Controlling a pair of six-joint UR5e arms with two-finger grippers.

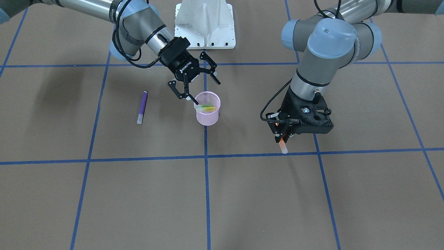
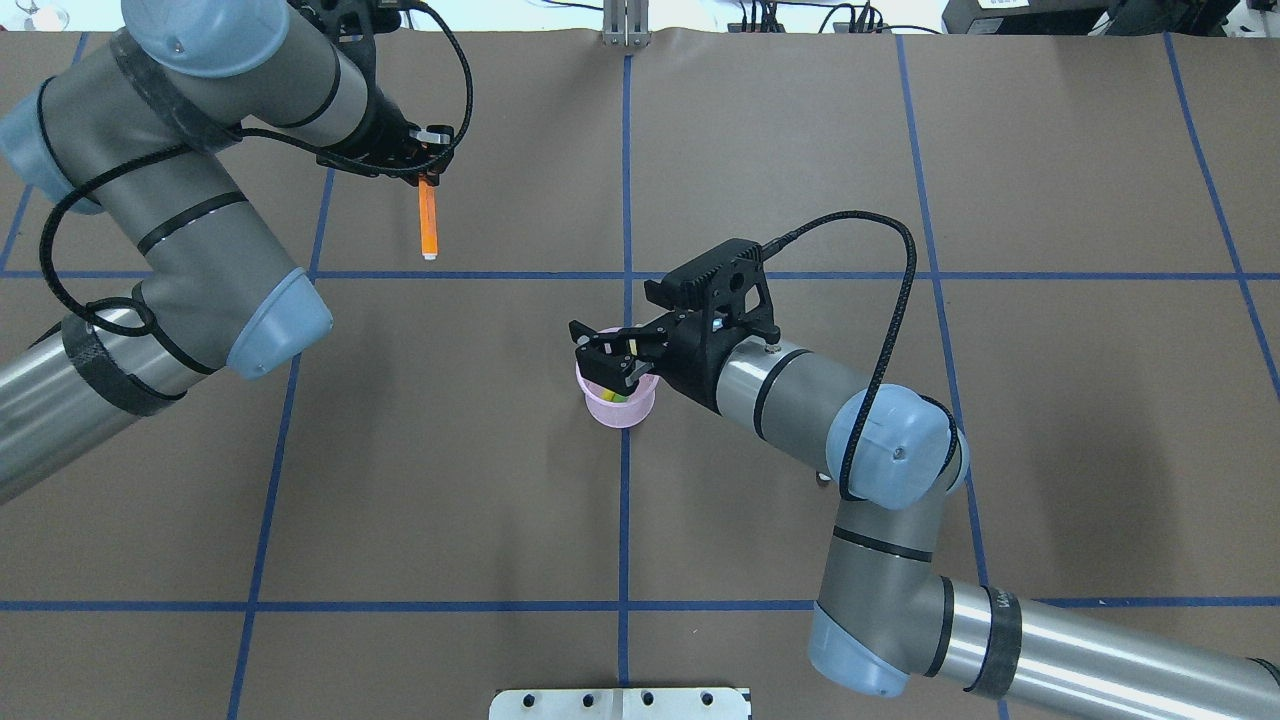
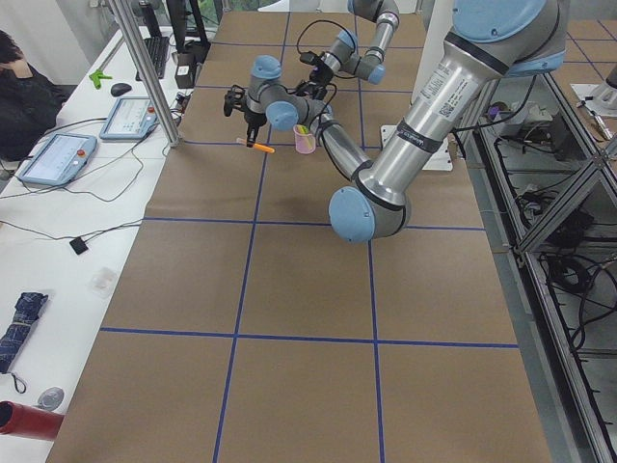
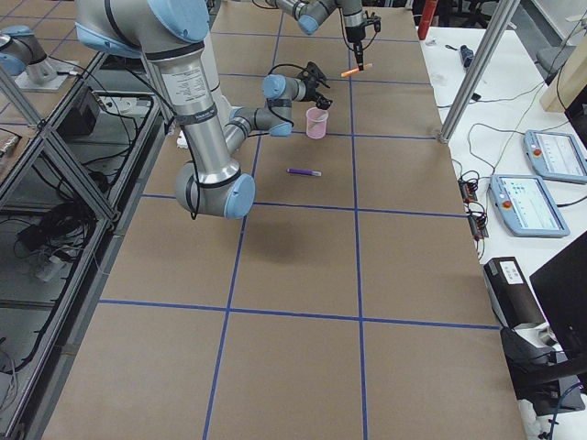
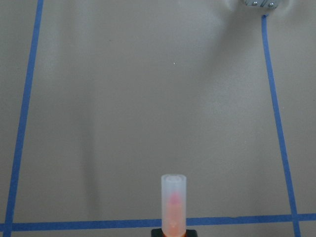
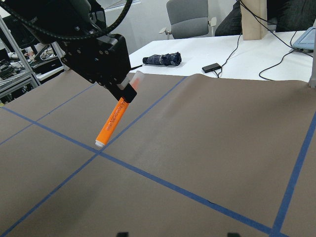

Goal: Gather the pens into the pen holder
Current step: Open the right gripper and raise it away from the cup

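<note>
In the pen holder (image 1: 207,118) I see the green and yellow pens sitting inside, my right gripper (image 1: 205,91) spread apart just above the rim, left gripper (image 1: 283,133) clamped on the orange pen (image 1: 283,144) well apart, and the purple pen (image 1: 142,107) lying on the table, so two done, two left.

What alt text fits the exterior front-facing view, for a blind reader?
Two robot arms work over a brown table: the left tool, at the view's right, grips the orange pen, while the open right tool hangs over the pink pen holder with the green and yellow pens inside. The purple pen lies on the table.
</note>
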